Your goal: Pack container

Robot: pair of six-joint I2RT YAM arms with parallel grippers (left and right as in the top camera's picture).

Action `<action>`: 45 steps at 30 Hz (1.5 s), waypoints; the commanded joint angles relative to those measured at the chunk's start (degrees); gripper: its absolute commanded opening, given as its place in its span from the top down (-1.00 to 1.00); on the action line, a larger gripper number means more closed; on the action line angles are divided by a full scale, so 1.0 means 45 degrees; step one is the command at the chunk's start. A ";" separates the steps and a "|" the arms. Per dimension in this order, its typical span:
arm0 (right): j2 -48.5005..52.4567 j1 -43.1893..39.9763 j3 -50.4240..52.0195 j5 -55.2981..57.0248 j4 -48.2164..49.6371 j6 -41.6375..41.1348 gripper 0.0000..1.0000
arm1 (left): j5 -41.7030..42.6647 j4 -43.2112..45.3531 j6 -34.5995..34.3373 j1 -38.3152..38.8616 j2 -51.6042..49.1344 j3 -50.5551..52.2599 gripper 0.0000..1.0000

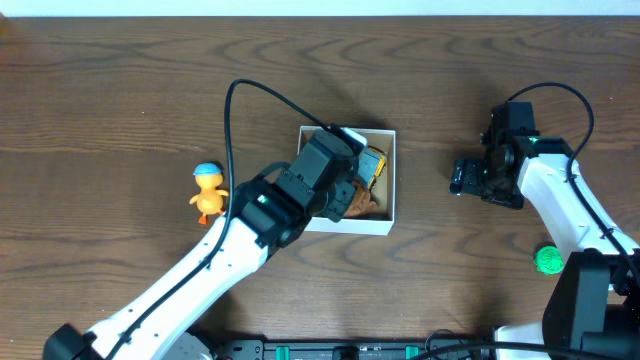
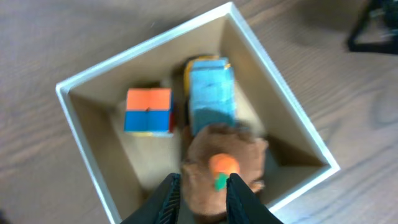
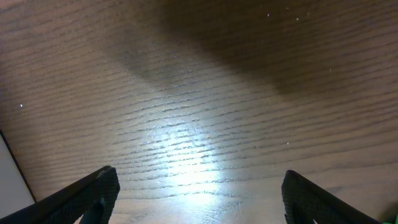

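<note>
The container (image 1: 392,190) is a small white box with a tan inside, at the table's middle; it also shows in the left wrist view (image 2: 149,46). In it lie an orange-and-blue cube (image 2: 148,111), a blue-and-yellow toy (image 2: 211,90) and a brown plush toy with an orange carrot (image 2: 224,152). My left gripper (image 2: 199,196) hangs over the box's near side with its fingers partly open above the plush. My right gripper (image 3: 199,193) is wide open and empty above bare wood, right of the box in the overhead view (image 1: 460,178).
An orange duck figure with a blue cap (image 1: 208,190) stands on the table left of the box. A green ball (image 1: 547,260) lies at the front right beside the right arm's base. The table is dark wood.
</note>
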State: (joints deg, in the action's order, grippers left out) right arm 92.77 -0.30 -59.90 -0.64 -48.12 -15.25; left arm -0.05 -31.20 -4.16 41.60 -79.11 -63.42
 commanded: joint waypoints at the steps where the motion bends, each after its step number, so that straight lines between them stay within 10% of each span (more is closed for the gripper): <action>1: 0.0005 -0.0039 -0.0092 -0.0058 0.0029 0.0170 -0.71 | -0.0457 -0.0102 -0.0704 -0.0112 -0.0933 -0.0126 0.47; 17: 0.0005 -0.0039 -0.0092 -0.0058 0.0034 0.0165 -0.71 | 0.3254 0.0534 -0.1137 -0.0034 -0.3997 -0.0126 0.60; 40: 0.0005 -0.0039 -0.0092 -0.0063 0.0078 0.0165 -0.72 | 0.3094 0.0384 -0.0423 -0.0097 -0.5275 -0.0126 0.80; 45: 0.0005 -0.0039 -0.0092 -0.0063 0.0015 0.0165 -0.72 | 0.2385 0.0398 -0.0418 -0.0160 -0.5236 -0.0151 0.26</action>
State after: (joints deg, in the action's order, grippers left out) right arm 92.77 -0.30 -59.90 -0.64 -47.97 -15.25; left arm 14.22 -27.64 -7.27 41.21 -99.66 -65.82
